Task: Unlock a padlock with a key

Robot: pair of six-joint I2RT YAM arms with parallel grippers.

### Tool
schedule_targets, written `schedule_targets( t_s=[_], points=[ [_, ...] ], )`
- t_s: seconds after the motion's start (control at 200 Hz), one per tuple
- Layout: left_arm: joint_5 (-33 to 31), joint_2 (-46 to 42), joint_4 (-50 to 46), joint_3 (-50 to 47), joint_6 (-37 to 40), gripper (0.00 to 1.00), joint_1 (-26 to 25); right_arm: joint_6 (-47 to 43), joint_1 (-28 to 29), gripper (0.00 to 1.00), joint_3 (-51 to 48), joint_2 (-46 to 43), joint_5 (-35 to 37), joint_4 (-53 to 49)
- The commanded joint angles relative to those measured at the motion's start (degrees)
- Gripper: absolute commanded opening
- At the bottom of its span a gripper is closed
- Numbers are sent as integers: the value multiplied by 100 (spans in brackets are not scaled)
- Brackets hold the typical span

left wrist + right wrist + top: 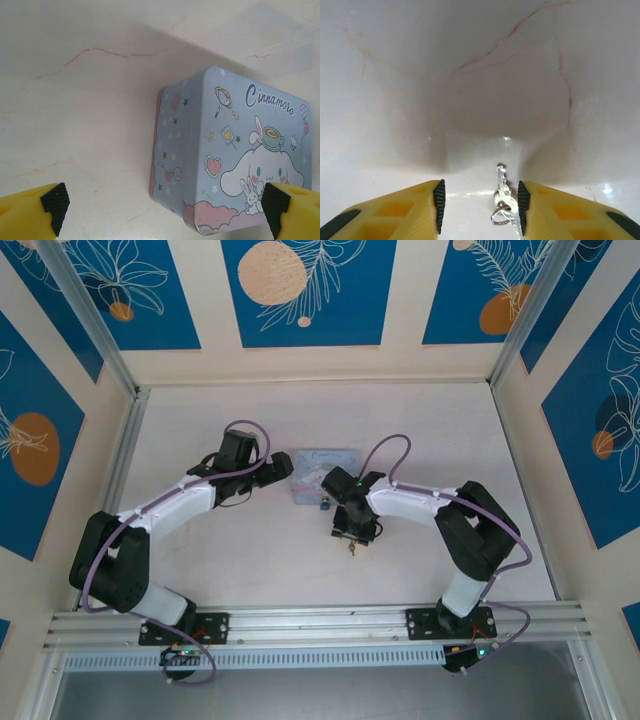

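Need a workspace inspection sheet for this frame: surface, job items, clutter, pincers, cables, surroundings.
Surface: pale marble-look table with faint reddish veins; no spills seen.
Job's things: key on a ring lies flat on the table. The tiny dark piece at the tin's near edge is probably the padlock; too small to tell whether it is locked.
Clutter: pale blue cartoon tin, printed side up.
Grippers: left pincer is wide open, straddling the tin's near corner. Right pincer is open and low over the table; the key lies between its fingers, close to one pad, not clamped.
Cables: purple cable loops along each arm; no snag seen.
Surroundings: blue floral wall panels; aluminium frame rail.
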Motion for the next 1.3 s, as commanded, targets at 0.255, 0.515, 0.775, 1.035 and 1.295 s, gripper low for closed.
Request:
schedule_targets(
  t_s=[0.255,0.515,0.775,1.035,1.295],
  points=[
    [-53,-95,-50,85,-4,100,-35,-173,334,47,-75,-232,431,-353],
    [-49,-86,-57,108,-22,100,-36,-77,346,43,-145,33,497,-248],
    [-53,-59,-38,108,-42,100,-39,-74,348,38,-269,193,475,-97],
    [-44,-24,-42,121,-48,100,-41,-89,349,31,-348,305,493,-1],
    [-31,7,-30,135,-48,100,-43,-128,350,6,-422,61,528,-23]
  ],
)
